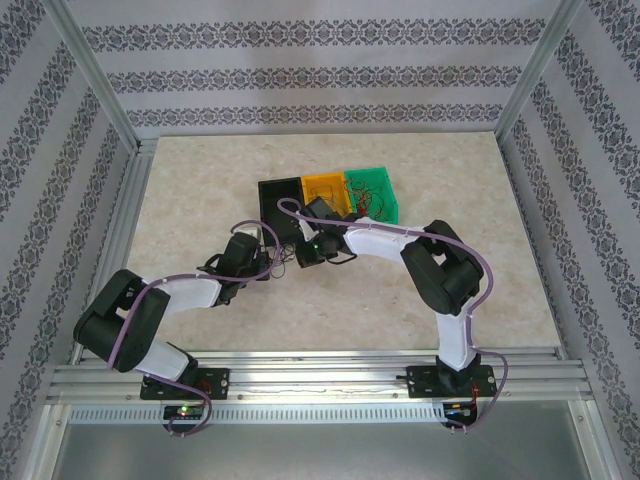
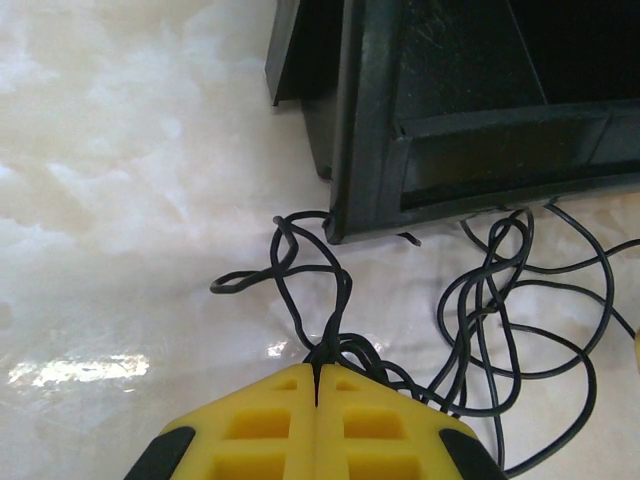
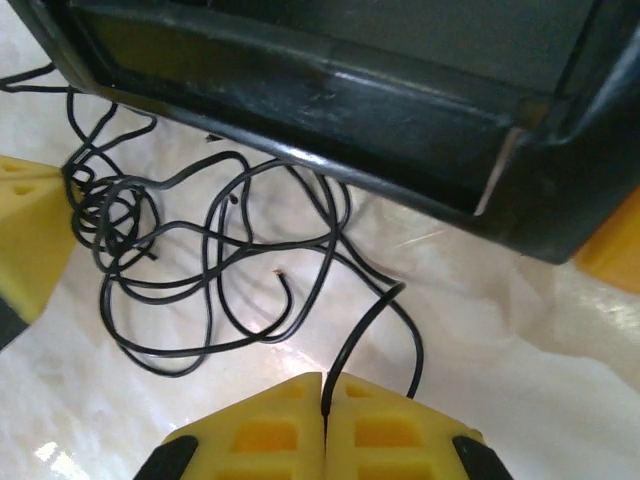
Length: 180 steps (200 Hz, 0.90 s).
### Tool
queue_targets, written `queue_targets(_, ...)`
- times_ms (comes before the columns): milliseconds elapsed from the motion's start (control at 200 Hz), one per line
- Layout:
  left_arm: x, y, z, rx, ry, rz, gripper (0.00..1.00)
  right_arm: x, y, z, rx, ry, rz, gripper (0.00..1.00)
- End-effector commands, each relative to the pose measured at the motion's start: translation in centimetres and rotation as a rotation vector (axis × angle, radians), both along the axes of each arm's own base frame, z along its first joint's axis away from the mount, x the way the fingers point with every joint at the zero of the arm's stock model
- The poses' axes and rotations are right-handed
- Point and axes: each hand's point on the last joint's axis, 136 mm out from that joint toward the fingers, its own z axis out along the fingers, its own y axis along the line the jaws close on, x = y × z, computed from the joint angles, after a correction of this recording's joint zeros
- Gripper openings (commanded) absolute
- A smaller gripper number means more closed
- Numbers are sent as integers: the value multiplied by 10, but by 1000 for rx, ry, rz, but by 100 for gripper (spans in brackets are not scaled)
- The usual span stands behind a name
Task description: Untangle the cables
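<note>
The left gripper (image 2: 317, 388) pinches the tangled cables (image 2: 345, 285), and the right gripper (image 3: 325, 395) pinches one strand. They lie on the table (image 2: 120, 200), against the black bin (image 2: 470, 120). They look light and bendy, so loose ends seem best to hold.

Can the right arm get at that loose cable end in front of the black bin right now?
Probably, but not at once: the loose end lies on open table just ahead of the right claw, yet that claw is shut on another strand.
</note>
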Motion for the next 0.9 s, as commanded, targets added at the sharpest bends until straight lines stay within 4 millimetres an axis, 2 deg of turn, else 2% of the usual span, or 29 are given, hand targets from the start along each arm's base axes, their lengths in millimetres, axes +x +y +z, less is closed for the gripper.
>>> queue_targets(0, 0, 9, 5, 13, -29, 48, 0, 18, -32, 4, -52, -55, -137, 0)
queue_targets(85, -1, 17, 6, 21, -37, 88, 0, 27, -70, 8, -108, -86, -280, 0)
queue_targets(195, -3, 32, 4, 37, -37, 171, 0, 29, -130, 13, -153, -97, -509, 0)
queue_targets(355, -7, 59, 2, 45, -39, 334, 0, 20, -212, 17, -166, -89, -815, 0)
queue_targets(505, -23, 98, -4, 84, 1, 555, 0, 8, -281, 25, -161, -106, -1058, 0)
queue_targets(600, -34, 115, -6, 104, 16, 637, 0, 1, -316, 34, -136, -126, -1171, 0)
queue_targets(759, -36, 118, -4, 108, 17, 651, 0, -4, -356, 57, -142, -195, -1260, 0)
queue_targets(894, -51, 142, 2, 107, 24, 835, 0, -11, -389, 76, -141, -248, -1356, 0)
